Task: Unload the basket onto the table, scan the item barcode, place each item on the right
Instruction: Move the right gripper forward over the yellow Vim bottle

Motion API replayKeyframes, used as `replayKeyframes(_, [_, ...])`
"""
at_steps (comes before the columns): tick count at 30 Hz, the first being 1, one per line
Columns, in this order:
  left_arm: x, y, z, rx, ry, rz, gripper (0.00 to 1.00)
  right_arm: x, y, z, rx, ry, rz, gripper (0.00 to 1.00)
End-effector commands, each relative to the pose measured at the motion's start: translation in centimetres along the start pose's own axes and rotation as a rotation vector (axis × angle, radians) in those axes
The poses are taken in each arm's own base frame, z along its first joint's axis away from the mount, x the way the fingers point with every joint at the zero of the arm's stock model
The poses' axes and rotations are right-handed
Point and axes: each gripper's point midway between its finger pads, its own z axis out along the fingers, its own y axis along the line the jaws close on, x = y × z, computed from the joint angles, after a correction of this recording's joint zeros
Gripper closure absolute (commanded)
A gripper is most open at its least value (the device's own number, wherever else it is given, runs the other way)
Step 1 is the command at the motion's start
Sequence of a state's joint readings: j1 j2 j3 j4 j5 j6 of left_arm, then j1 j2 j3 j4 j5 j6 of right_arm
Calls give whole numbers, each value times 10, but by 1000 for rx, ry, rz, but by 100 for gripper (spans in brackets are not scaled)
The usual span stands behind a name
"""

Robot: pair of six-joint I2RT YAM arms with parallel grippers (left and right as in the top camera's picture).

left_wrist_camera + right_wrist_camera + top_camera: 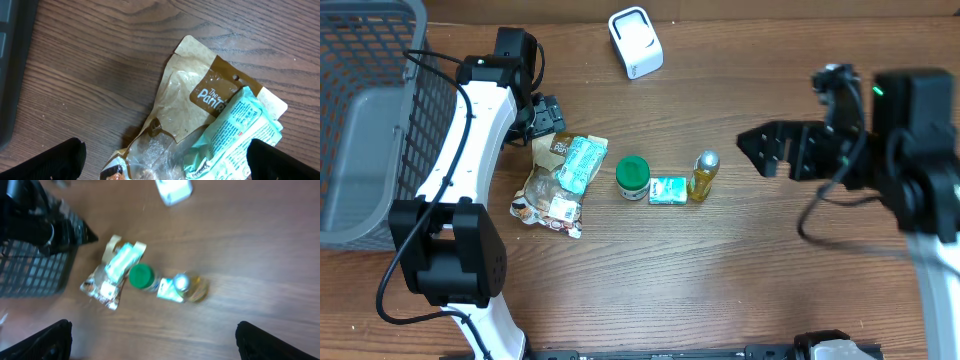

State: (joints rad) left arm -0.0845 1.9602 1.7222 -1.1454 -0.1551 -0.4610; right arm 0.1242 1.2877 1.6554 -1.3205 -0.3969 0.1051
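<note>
- The left jaws stand wide and hold nothing. Their dark fingertips (60, 162) flank the brown snack pouch (185, 105) and the teal packet (240, 140) lying across it, both just ahead of them, which looks like a line-up for a pick.
- The right jaws are wide and empty too. The green-lidded jar (633, 177), small teal box (668, 190) and yellow bottle (704, 173) sit in a row well ahead of them; that wrist view is blurred.
- The white scanner (635, 42) stands alone on the tabletop (770, 280), well apart from both jaws, probably so a lifted item can be turned toward it.
- No barcode is readable, and I cannot tell which item is meant. The pouch pile, nearest the left jaws, seems likeliest.
- The wire basket (360, 120) sits beside the left jaws, likely for scanned goods.
</note>
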Motion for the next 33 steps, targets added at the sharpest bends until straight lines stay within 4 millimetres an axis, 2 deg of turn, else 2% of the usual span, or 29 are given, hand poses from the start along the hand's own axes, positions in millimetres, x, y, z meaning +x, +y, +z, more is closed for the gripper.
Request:
replayKeyframes(1, [-4,1,-2,-8,-11,10,0,1,5,29,-89,104,50,0])
replayKeyframes(9, [-3,1,-2,-8,-11,10,0,25,-21,97,-71,370,218,0])
replayKeyframes(11, [-3,1,-2,-8,-11,10,0,28,-27,109,-48,404,255,0])
replayKeyframes(15, [-3,1,-2,-8,-11,10,0,36,-46,131,77,446,328,0])
replayKeyframes(16, [-4,1,-2,-8,-11,10,0,40,-55,140,165,449,355,0])
replayKeyframes(20, [-3,1,-2,-9,-11,10,0,43,-63,154,307,425,383,0])
replayKeyframes(29, [-4,1,-2,-8,-11,10,0,46,-52,180,447,344,368,0])
replayKeyframes(33, [-4,1,-2,-8,-11,10,0,48,-54,180,515,310,367,0])
